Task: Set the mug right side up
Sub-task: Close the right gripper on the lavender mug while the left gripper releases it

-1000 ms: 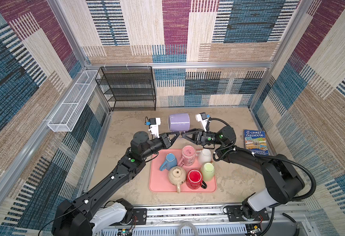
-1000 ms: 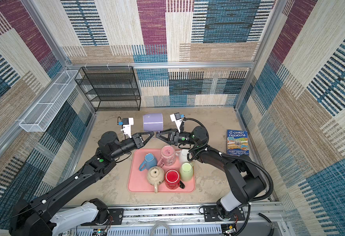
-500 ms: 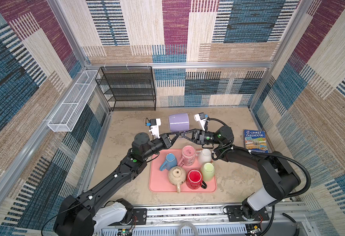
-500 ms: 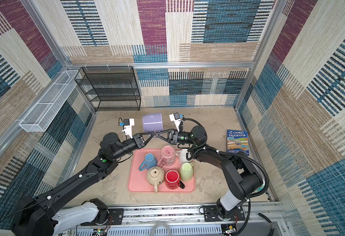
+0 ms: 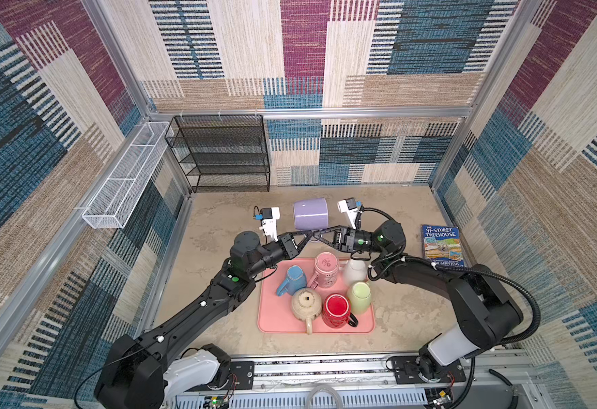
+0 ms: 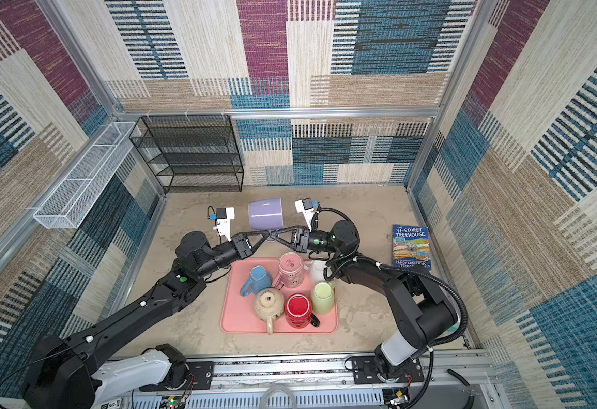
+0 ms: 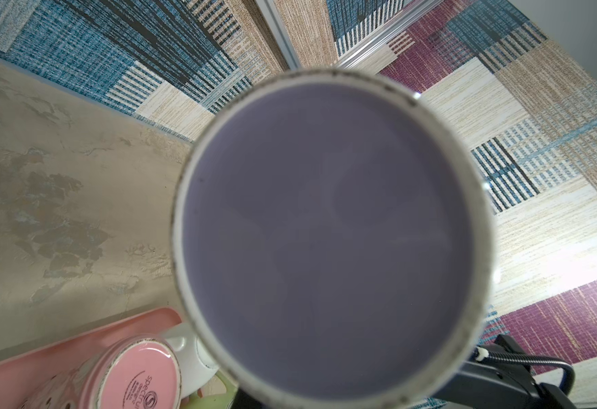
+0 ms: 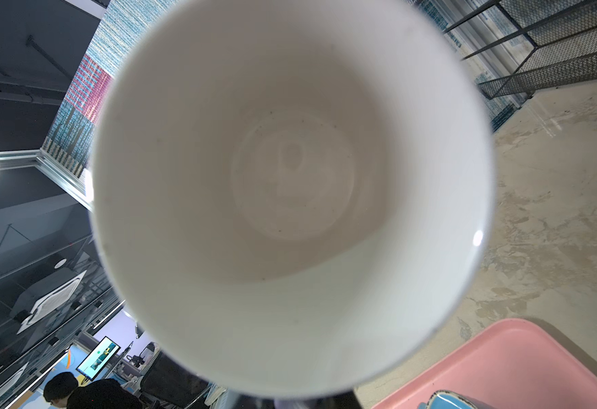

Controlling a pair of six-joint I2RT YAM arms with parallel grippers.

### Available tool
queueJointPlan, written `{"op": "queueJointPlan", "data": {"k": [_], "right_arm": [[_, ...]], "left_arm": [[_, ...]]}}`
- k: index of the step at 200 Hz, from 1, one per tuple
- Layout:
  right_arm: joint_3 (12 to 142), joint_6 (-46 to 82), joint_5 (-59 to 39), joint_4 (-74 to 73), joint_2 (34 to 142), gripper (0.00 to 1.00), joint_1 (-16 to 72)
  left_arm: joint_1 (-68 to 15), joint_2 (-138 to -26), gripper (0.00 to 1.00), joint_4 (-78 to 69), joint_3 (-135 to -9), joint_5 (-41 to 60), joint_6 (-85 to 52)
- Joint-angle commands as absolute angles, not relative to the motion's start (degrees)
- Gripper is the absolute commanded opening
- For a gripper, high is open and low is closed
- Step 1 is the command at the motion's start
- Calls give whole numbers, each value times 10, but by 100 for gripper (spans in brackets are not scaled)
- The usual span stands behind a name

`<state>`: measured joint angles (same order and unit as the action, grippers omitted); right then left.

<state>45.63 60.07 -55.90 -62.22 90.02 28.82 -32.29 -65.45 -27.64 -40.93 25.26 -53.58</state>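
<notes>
A: The purple mug (image 5: 310,214) hasn't budged, but the right gripper (image 5: 316,233) has pinched shut on its handle.

B: Left gripper (image 5: 306,233) is clamped there too, mug sideways in the air behind the pink tray (image 5: 265,318). Release left first, then roll the mouth upward slowly.

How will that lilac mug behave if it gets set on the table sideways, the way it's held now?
The lilac mug looks like glazed ceramic: probably rigid, slick, and chippable if knocked. Held sideways by the left hand and right hand, its round wall would likely roll if laid down that way.
</notes>
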Motion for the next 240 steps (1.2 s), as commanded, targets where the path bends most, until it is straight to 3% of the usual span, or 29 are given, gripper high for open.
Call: {"op": "queueJointPlan", "data": {"k": [1, 35, 61, 82, 158, 212, 240], "right_arm": [[456, 585, -556, -653, 887, 0, 289], [450, 565, -546, -626, 869, 0, 289], [439, 543, -531, -596, 848, 0, 289], [430, 524, -516, -568, 831, 0, 290], [396, 459, -481, -471, 776, 0, 289], [427, 342, -421, -272, 727, 0, 282], [457, 298, -384, -175, 719, 0, 269]], "left_arm": [[-323, -654, 0, -292, -406, 277, -532], [-322, -643, 0, -285, -398, 272, -527], [-322, -625, 20, -266, -385, 261, -514], [-323, -613, 30, -255, -373, 255, -507], [-323, -564, 51, -178, -352, 228, -464], [-319, -508, 74, 17, -405, 194, -375], [-317, -498, 80, 129, -450, 160, -320]]}}
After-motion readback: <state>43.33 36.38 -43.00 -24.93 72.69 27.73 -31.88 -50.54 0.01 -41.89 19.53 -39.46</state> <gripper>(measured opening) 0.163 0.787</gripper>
